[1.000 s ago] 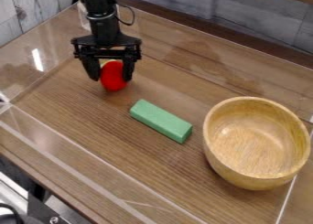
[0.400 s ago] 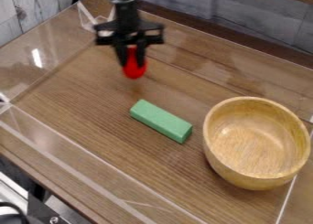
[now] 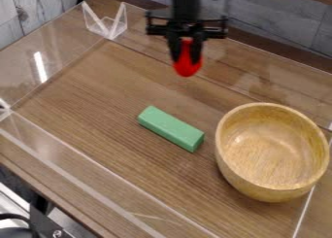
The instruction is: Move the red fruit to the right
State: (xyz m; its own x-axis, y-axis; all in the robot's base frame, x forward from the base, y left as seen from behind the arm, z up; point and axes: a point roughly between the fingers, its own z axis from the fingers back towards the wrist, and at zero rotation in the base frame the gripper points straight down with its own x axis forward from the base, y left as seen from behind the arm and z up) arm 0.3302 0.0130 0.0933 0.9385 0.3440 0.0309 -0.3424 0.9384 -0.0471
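Observation:
The red fruit (image 3: 189,59) is a small glossy rounded toy, hanging above the wooden table near the back, a little right of centre. My gripper (image 3: 188,46) comes down from the top of the view, and its black fingers (image 3: 176,38) are shut on the fruit's upper half. The fruit is lifted off the tabletop. Its lower red end shows below the fingers; its top is hidden between them.
A flat green rectangular block (image 3: 172,127) lies in the middle of the table. A wooden bowl (image 3: 273,152) stands at the front right. Clear plastic walls (image 3: 39,77) edge the table on the left and front. A clear folded stand (image 3: 104,20) sits at the back left.
The gripper closed on the red fruit, lifted it off the table at the back left, and carried it to the right.

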